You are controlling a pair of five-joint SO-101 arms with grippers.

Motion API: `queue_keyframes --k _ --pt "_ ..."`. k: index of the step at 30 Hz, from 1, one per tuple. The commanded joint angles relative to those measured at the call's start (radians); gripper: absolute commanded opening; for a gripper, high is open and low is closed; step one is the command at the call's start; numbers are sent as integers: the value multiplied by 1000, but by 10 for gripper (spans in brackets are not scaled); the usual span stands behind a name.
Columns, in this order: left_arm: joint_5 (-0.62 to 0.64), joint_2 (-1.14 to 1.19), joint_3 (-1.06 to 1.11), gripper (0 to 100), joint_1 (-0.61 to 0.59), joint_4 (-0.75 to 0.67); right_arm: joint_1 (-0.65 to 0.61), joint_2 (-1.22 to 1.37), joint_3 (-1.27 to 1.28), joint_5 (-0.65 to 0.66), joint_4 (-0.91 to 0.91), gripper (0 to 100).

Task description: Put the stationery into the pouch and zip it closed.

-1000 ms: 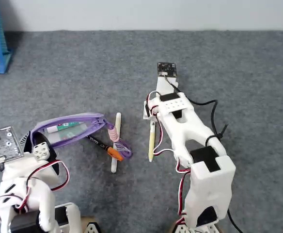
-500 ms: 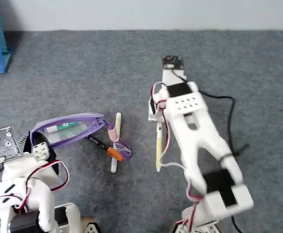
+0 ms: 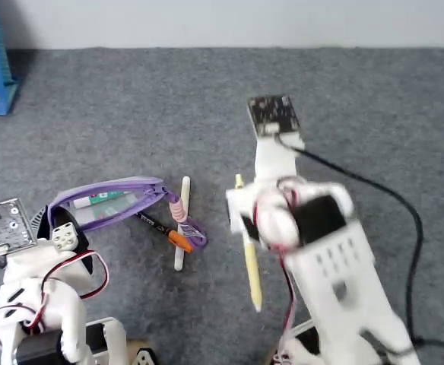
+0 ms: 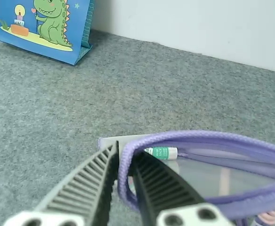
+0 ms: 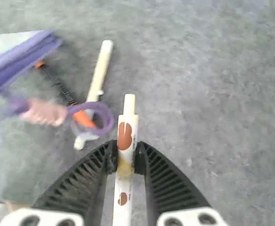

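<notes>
Clamping a cream pen [image 5: 126, 127] between its fingers [image 5: 85, 179], the right gripper [image 5: 125, 157] sits at the centre right of the high view, the pen [image 3: 248, 258] running from just above the gripper down toward the lower middle of the frame over the grey tabletop [image 3: 131, 114]. At the lower left of the high view lies the clear pouch [image 3: 108, 205] with its purple edging, mouth not zipped, a green-and-white item showing through its wall. The left gripper [image 4: 124, 153] has its fingers [image 4: 85, 183] pinched shut on the pouch's purple edge [image 4: 198, 139] at the end nearest that arm. Off the pouch's right end, a pink beaded zipper pull [image 3: 178, 207] with a purple loop [image 5: 93, 115] lies across a white pen [image 3: 185, 190], and a black pen with an orange tip [image 3: 157, 226] lies touching them, all left of the held pen. A blue bag with a green dinosaur [image 4: 48, 23] stands at the upper left edge.
</notes>
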Motion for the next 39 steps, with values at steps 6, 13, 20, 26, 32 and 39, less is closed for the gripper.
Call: queue_keyframes --k 6,13,20,26,32,39 --pt "-8 2 -24 11 -8 3 -147 -389 170 58 -214 7" --pt "-8 2 -22 11 -6 2 -302 -507 219 60 -441 7" --pt "-8 2 -21 11 -6 2 -420 -533 221 57 -677 7" --pt "-8 2 -13 11 -6 -3 -418 -539 328 61 -1021 7" --pt "-8 2 -13 11 -6 -2 -417 -532 532 63 -1428 7" --pt "-8 2 -13 11 -5 -2 -398 -527 674 64 -1728 7"
